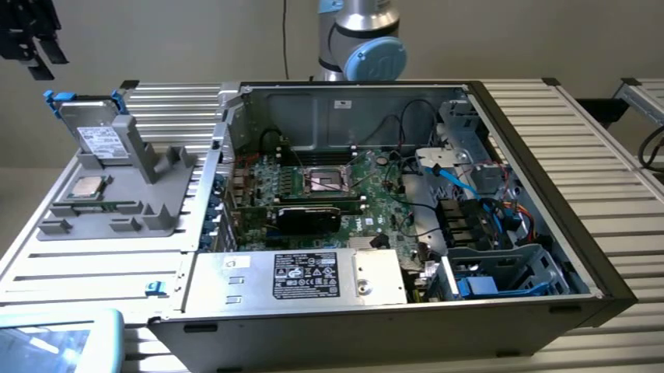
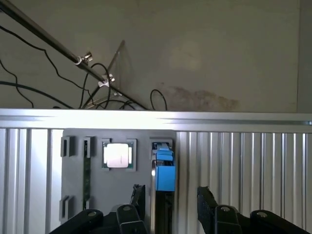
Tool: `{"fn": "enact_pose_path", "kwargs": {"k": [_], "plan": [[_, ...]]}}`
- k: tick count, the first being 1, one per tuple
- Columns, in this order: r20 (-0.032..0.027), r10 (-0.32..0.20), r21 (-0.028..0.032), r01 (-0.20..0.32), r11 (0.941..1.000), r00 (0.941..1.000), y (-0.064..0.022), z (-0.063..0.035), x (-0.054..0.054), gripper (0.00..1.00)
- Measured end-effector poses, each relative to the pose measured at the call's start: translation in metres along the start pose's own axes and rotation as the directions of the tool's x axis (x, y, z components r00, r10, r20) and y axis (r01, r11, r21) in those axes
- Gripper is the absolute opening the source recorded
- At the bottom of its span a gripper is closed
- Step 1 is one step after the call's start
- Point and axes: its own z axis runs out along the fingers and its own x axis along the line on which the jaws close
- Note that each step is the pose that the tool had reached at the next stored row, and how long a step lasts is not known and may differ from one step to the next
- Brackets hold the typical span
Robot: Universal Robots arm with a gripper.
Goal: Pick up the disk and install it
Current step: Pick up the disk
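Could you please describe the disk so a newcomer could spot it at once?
Start at the open computer case; the grey holder sits at the exterior view's left of it. The disk stands propped at the holder's back: silver-grey, white label, bright blue frame, unlike the small square chip lying in front of it.

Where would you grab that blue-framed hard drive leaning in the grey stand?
I'd take the hard drive by its upper end, pinching its flat faces, coming down from above. It stands tilted with its lower end in the grey stand, so the top sticks out free.
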Motion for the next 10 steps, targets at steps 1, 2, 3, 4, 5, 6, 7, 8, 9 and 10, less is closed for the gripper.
{"fn": "enact_pose_path", "kwargs": {"k": [1, 2, 3, 4, 5, 6, 7, 8, 9, 10], "plan": [[-0.0005, 0.0, 0.0001, 0.0, 1.0, 1.0, -0.0001, 0.0018, 0.0, 0.55], [-0.001, 0.0, 0.0002, 0.0, 1.0, 1.0, -0.0001, 0.0037, 0.0, 0.55], [-0.0017, 0.0, 0.0002, 0.0, 1.0, 1.0, -0.0002, 0.0055, 0.0, 0.55], [-0.0024, 0.0, 0.0, 0.0, 1.0, 1.0, -0.0002, 0.0073, 0.0, 0.55], [-0.0031, 0.0, 0.0, 0.0, 1.0, 1.0, -0.0002, 0.009, 0.0, 0.55], [-0.0038, 0.0, 0.0001, 0.0, 1.0, 1.0, -0.0003, 0.0108, 0.0, 0.55], [-0.0046, 0.0, 0.0001, 0.0, 1.0, 1.0, -0.0004, 0.0127, 0.0, 0.55], [-0.0052, 0.0, 0.0002, 0.0, 1.0, 1.0, -0.0004, 0.0146, 0.0, 0.55], [-0.0057, 0.0, 0.0002, 0.0, 1.0, 1.0, -0.0005, 0.0165, 0.0, 0.55], [-0.0062, 0.0, 0.0001, 0.0, 1.0, 1.0, -0.0005, 0.0182, 0.0, 0.55]]}}
